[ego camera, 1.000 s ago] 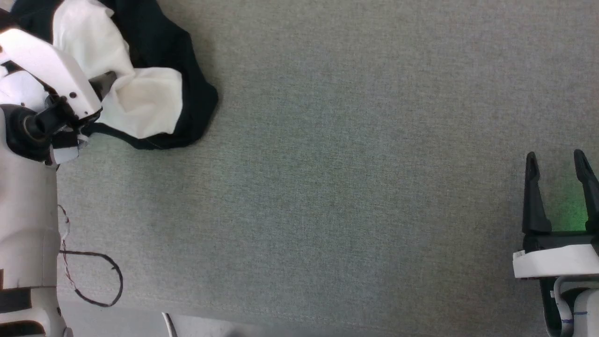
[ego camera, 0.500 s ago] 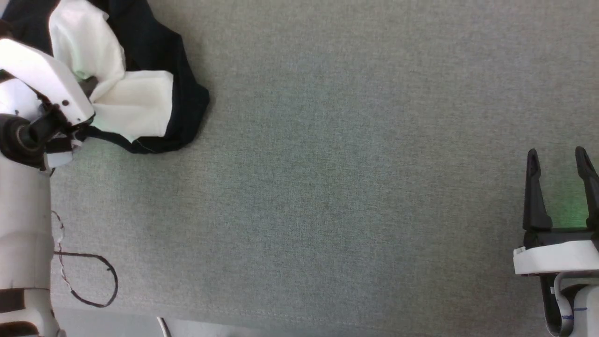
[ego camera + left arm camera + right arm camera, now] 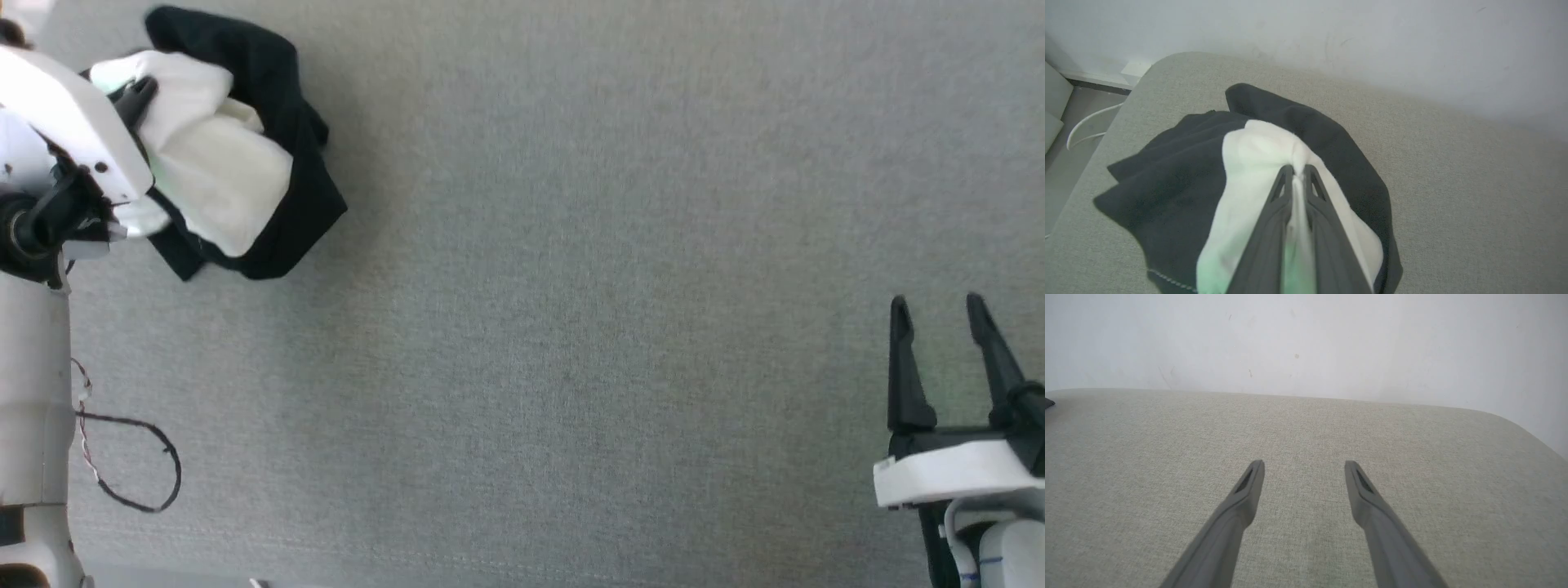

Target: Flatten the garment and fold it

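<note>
Hidden: the left gripper point(image 3: 135, 91) sits mostly under its own white wrist housing point(image 3: 65, 122) in the head view; one dark fingertip pokes out over the cloth at the upper left of the frame.
Cut off: the pale left forearm point(image 3: 33, 392) runs off the left edge, and the right gripper point(image 3: 935, 302) loses its base at the lower right corner.
Hard to make out: a small dark sliver point(image 3: 1048, 402) at the far left edge of the right wrist view (what it is cannot be told); sleeves and hem cannot be told apart in the bunch.
Garment: the garment point(image 3: 229, 171) is a crumpled heap, white in the middle with black folds around it, at the upper left of the head view on the grey fabric surface point(image 3: 571, 286).
Garment to left gripper: in the left wrist view the fingers press together on a ridge of white cloth at mid-frame, with cloth on both sides of them.
Right gripper: fingers spread wide, nothing between them, well apart from the garment.
Other: a thin dark cable loop point(image 3: 135, 465) lies at the lower left, and a pale wall point(image 3: 1306, 343) stands behind the surface.
</note>
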### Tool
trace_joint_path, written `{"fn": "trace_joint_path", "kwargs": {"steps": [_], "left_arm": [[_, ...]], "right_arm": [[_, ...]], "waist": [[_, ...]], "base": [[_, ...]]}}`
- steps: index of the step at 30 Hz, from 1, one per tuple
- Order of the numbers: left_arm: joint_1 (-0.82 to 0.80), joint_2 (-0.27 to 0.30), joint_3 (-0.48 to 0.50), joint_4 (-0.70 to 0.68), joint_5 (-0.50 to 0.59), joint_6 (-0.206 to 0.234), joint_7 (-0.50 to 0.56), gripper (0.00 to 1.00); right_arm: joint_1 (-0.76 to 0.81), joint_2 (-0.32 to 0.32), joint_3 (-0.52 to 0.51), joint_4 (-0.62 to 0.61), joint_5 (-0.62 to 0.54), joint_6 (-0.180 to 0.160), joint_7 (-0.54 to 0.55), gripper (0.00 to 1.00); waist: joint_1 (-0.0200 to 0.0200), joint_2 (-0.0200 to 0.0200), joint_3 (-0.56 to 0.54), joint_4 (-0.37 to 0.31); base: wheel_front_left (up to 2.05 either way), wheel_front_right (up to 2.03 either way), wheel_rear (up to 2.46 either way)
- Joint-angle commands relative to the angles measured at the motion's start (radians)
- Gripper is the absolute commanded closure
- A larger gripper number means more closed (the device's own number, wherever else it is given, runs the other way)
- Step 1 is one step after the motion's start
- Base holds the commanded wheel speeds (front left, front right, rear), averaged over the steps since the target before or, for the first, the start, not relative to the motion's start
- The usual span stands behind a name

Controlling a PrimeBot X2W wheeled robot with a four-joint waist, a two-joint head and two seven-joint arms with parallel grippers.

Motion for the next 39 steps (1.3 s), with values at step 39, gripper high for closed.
{"fn": "trace_joint_path", "kwargs": {"steps": [39], "left_arm": [[-0.325,-0.220,-0.270,-0.231,-0.104,-0.042,-0.200,1.00]], "right_arm": [[0.125,0.002,0.023,0.064,0.136,-0.001,-0.005,0.00]], "waist": [[0.0001,0.0000,-0.344,-0.087]], "base": [[0.00,0.00,0.00]]}}
